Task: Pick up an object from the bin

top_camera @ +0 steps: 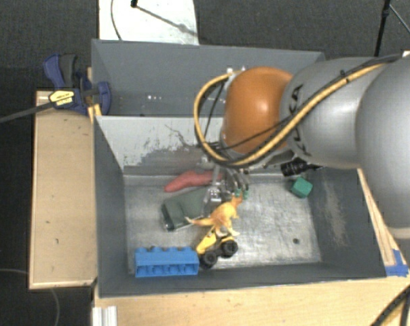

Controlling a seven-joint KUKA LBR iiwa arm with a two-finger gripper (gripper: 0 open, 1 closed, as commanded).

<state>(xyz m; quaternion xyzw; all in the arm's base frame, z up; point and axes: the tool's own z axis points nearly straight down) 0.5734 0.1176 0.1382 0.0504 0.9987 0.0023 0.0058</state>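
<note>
The jaws hang low in the bin (112, 209); how wide they stand, or whether they grip anything, I cannot tell. Just below them in the view lies an orange toy dinosaur (223, 216), perhaps touching them. A red piece (187, 180) lies left of them, a green block (301, 187) right.

Claw (225, 190): low over mid-bin, beneath the arm's orange cover (256, 107).
Orange toy dinosaur (220, 215): just on the claw's near side.
Red piece (188, 180): near, leftward.
Green block (301, 187): rightward, apart.
Blue brick (166, 261): near-left, well apart.
</note>
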